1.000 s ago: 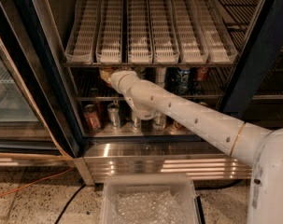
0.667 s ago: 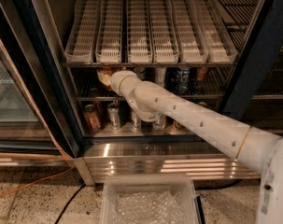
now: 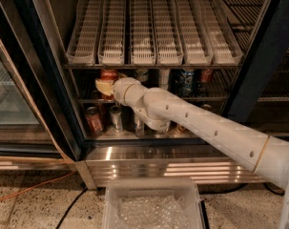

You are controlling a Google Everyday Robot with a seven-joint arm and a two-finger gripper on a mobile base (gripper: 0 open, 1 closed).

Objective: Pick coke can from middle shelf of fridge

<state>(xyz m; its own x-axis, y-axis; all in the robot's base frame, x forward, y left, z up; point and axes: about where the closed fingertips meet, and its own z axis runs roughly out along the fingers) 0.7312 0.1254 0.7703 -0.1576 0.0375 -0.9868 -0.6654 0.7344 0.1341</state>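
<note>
Matt, seemingly plastic pincer at the coke can; ribbed shiny steel fridge base.

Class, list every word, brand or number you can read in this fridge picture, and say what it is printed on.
Nothing here can be read.
Labels on the cans, the coke can on the middle shelf included: too blurred.
The gripper, at that coke can: no marking visible.

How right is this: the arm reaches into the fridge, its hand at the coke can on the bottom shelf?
Wrong shelf. The camera view shows the arm reaching into the fridge, its hand at the coke can on the middle shelf, not the bottom one.
</note>
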